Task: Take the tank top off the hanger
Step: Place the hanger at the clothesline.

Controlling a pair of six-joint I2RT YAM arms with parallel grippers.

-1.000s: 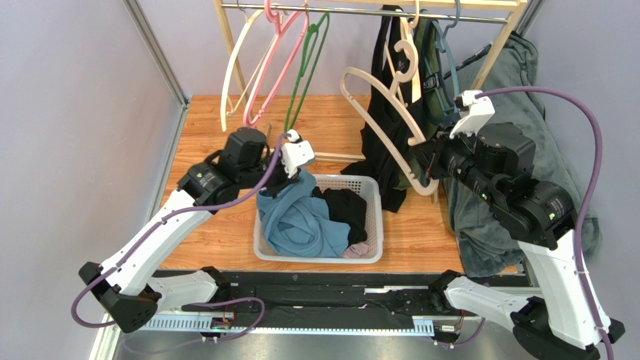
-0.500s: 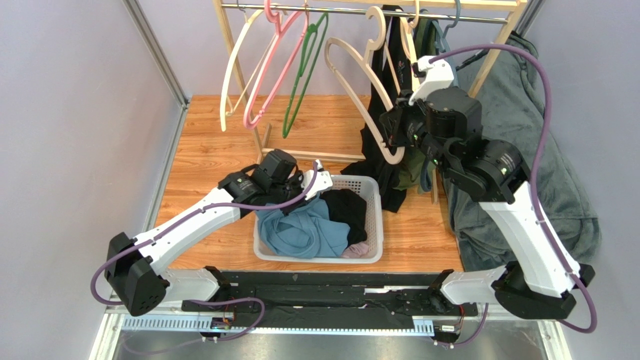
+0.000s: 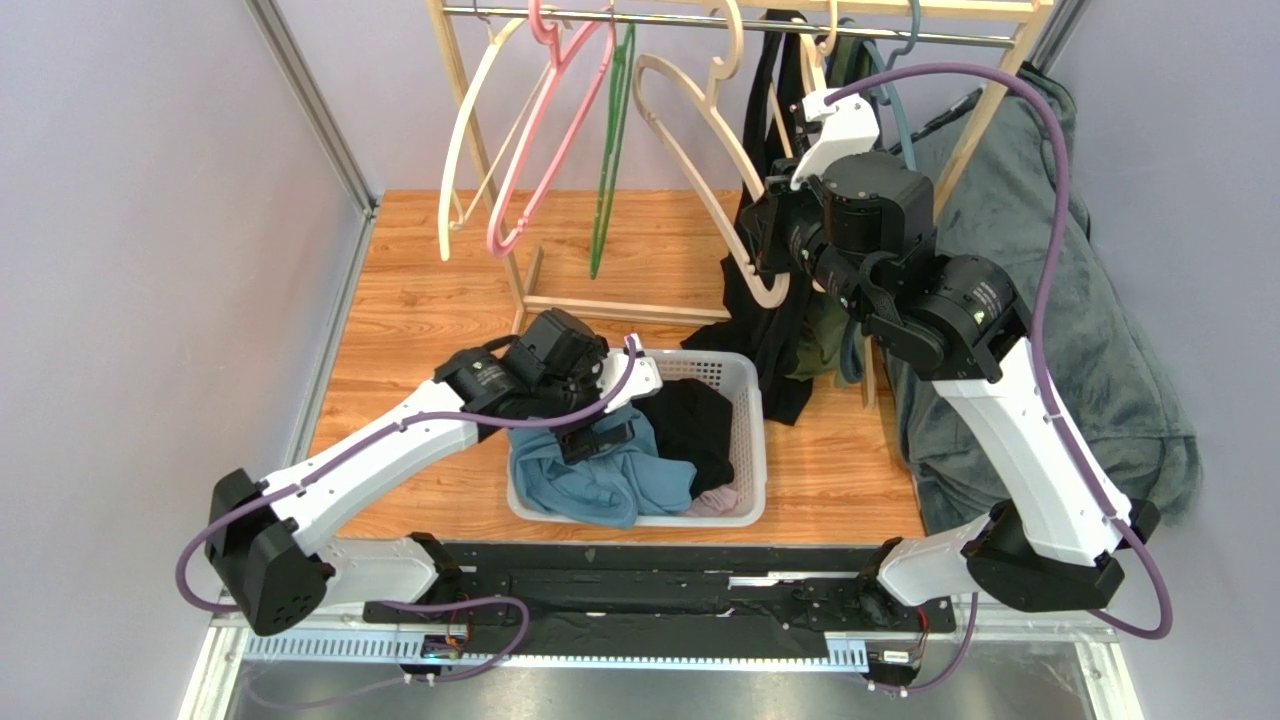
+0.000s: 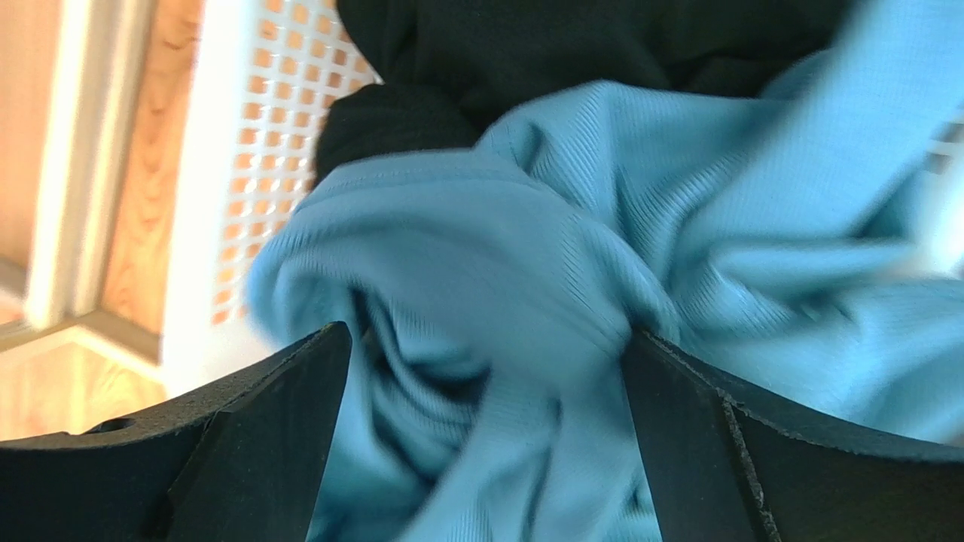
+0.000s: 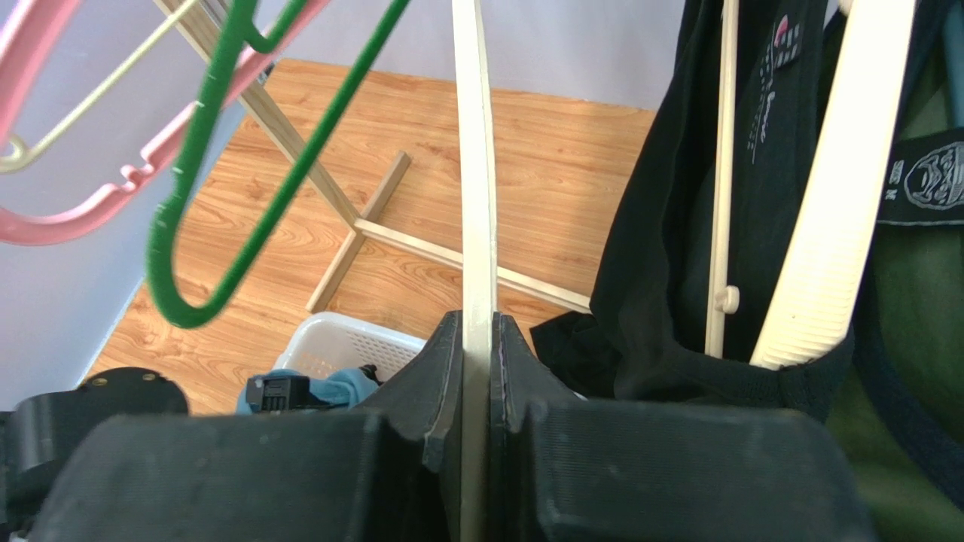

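The blue tank top (image 3: 609, 477) lies crumpled in the white basket (image 3: 751, 435), off the hanger. My left gripper (image 3: 601, 432) hovers just over it, open. In the left wrist view the blue fabric (image 4: 543, 271) bulges between the spread jaws of this gripper (image 4: 484, 339), and none of it is pinched. Up by the rail, my right gripper (image 3: 759, 240) is shut on the bare cream hanger (image 3: 684, 113). Seen from the right wrist, the hanger's thin bar (image 5: 475, 169) runs up out of the closed right gripper (image 5: 478, 322).
A wooden rack (image 3: 496, 180) carries pink (image 3: 549, 105), cream (image 3: 466, 135) and green (image 3: 609, 135) empty hangers, plus black clothes (image 3: 774, 300) on other hangers. A black garment (image 3: 694, 420) shares the basket. Grey cloth (image 3: 1082, 330) drapes at the right.
My left gripper came down into the basket and opened, letting go of the blue tank top. The right arm swung the cream hanger up and left toward the rail.
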